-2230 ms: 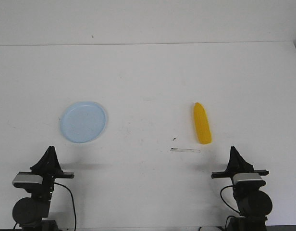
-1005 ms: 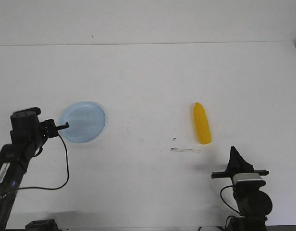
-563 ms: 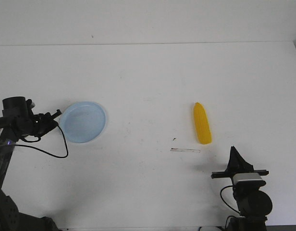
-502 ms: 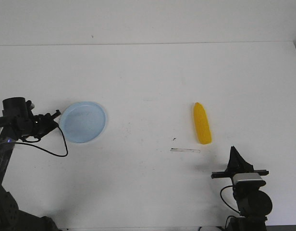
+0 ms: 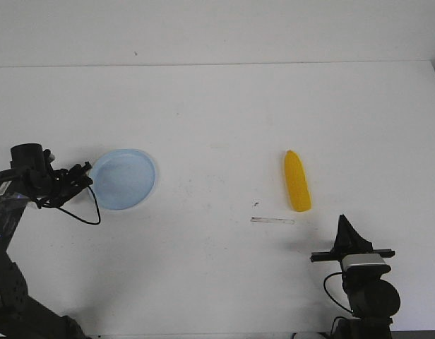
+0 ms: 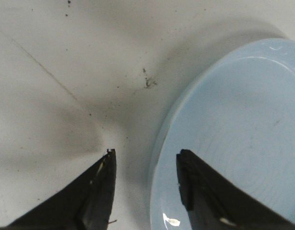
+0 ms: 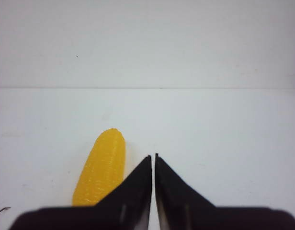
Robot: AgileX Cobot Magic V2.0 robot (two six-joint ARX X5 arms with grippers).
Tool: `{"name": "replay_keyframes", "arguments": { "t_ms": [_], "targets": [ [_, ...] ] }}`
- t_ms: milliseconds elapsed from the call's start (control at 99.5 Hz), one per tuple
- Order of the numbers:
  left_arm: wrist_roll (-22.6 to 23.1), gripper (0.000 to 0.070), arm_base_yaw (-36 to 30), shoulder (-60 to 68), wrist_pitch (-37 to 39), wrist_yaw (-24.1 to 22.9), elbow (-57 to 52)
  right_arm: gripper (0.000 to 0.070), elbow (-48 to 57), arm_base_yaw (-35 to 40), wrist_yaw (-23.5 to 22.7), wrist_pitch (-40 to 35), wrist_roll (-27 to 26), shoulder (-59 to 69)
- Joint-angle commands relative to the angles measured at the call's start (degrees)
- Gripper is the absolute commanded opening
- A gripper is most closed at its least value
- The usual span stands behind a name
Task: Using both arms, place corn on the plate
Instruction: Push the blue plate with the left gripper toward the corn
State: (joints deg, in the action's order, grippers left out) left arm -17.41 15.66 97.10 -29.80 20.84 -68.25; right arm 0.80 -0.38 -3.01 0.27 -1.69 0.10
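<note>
The right pincer (image 7: 153, 158), tips pressed together and empty, sits parked nearest the robot, aimed toward the corn (image 5: 297, 181), which lies flat on the surface (image 5: 224, 113) well right of the plate (image 5: 124, 178). The left pincer (image 6: 145, 160) is parted, straddling the plate's left rim, apparently to grip or steady it.
</note>
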Motion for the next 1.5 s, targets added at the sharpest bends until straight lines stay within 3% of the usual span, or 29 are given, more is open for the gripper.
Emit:
{"name": "replay_keyframes", "arguments": {
  "t_ms": [0, 703, 824, 1075, 1246, 1487],
  "targets": [
    [-0.17, 0.0251, -0.37, 1.66, 0.5, 0.24, -0.98, 0.0007, -0.07, 0.04, 0.02, 0.59, 0.28, -0.02],
    [0.33, 0.0229, -2.91, 2.38, 3.04, 0.22, -0.79, 0.0007, -0.07, 0.04, 0.02, 0.59, 0.28, -0.02],
    [1.29, 0.0152, -3.02, 2.49, 2.97, 0.22, -0.76, 0.0007, -0.07, 0.04, 0.02, 0.59, 0.28, -0.02],
    [1.75, 0.0144, -3.39, 3.78, 2.84, 0.22, -0.76, 0.0007, -0.07, 0.04, 0.02, 0.59, 0.28, -0.02],
    [1.68, 0.0, -3.43, 3.87, 2.64, 0.22, -0.76, 0.0007, -0.07, 0.04, 0.02, 0.59, 0.28, -0.02],
    [0.46, 0.0, -4.15, 2.99, 2.43, 0.26, -0.79, 0.0007, -0.07, 0.04, 0.02, 0.59, 0.28, -0.02]
  ]
}}
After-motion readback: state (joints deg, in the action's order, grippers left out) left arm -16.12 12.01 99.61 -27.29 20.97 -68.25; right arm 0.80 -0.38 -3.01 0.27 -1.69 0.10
